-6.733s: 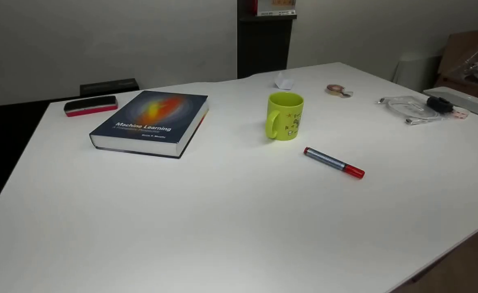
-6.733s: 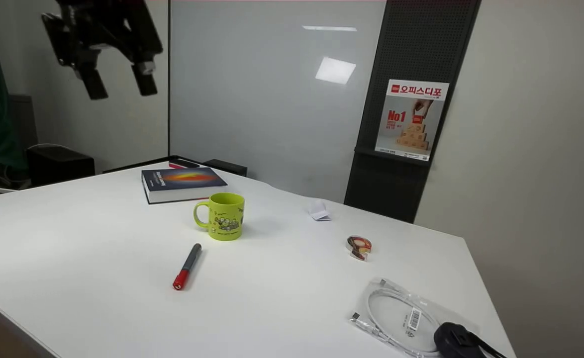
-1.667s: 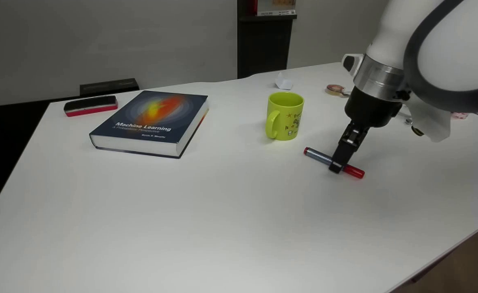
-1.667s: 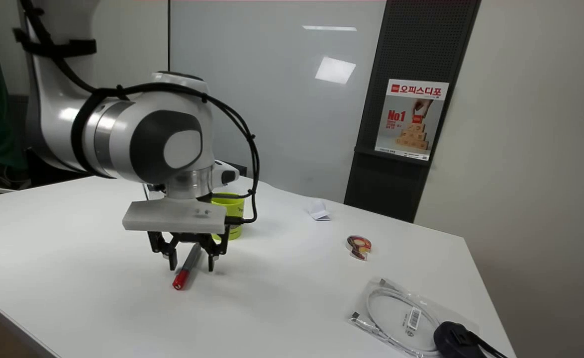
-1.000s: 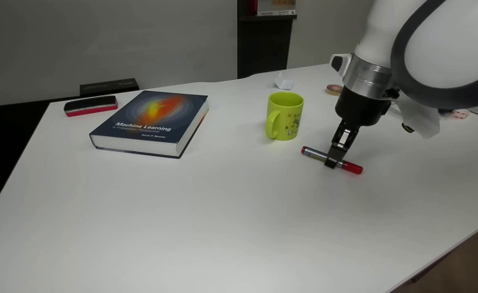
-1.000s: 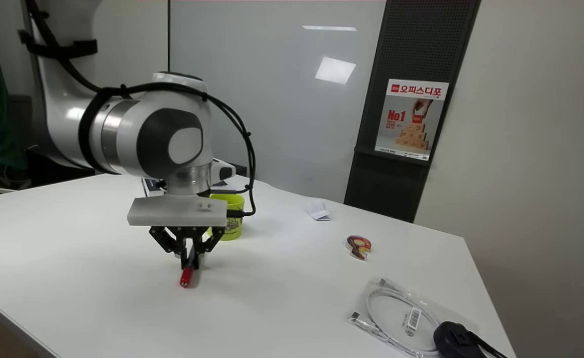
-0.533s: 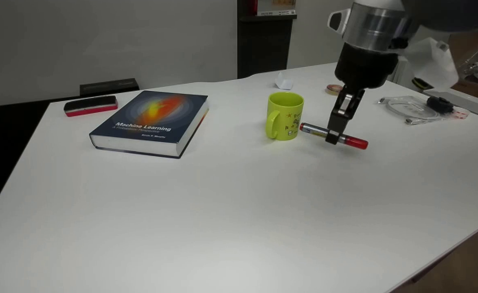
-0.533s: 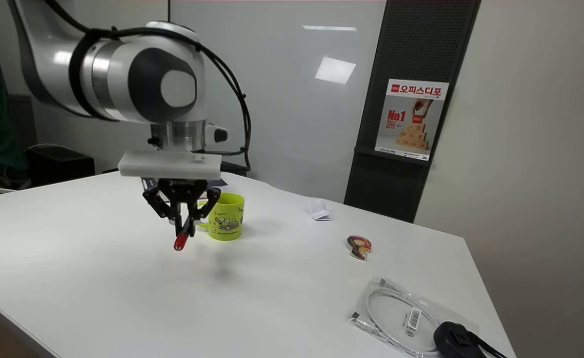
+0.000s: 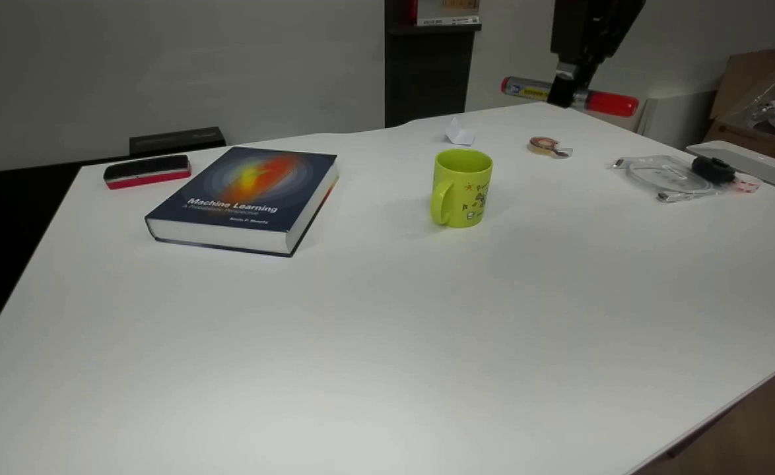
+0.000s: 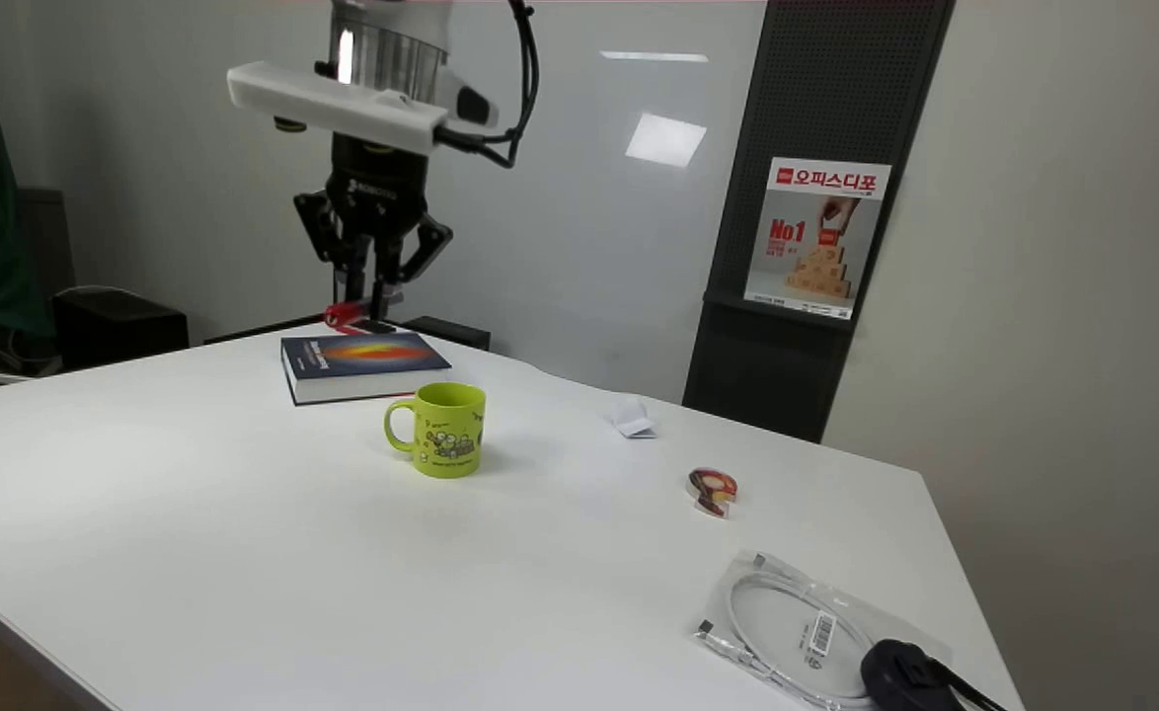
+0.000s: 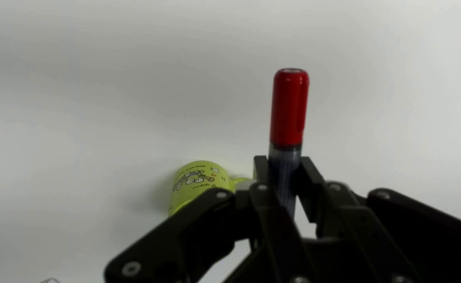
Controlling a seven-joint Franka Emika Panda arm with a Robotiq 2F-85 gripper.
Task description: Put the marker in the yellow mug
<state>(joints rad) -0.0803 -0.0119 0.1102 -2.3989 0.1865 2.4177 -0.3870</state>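
Observation:
The marker (image 11: 288, 108), grey with a red cap, hangs crosswise and nearly level in my gripper (image 11: 282, 169), which is shut on its barrel. In an exterior view the held marker (image 9: 612, 103) is high above the table, with my gripper (image 9: 561, 95) pointing down. Another exterior view has the gripper (image 10: 364, 301) above and behind the yellow mug (image 10: 449, 434). Upright on the table, the yellow-green mug (image 9: 461, 191) stands well below the marker. In the wrist view the mug (image 11: 199, 181) is left of the fingers, partly hidden by a finger linkage.
A thick book (image 9: 242, 198) lies beside the mug, with a black and pink case (image 9: 147, 173) behind it. Folded paper (image 10: 632, 418), a tape roll (image 10: 713, 492) and a bagged white cable (image 10: 797, 632) are also on the table.
My fingers, open around the marker on the table a moment ago, have shut on it. Gripper and marker have risen far above the table. Mug and book have stayed put.

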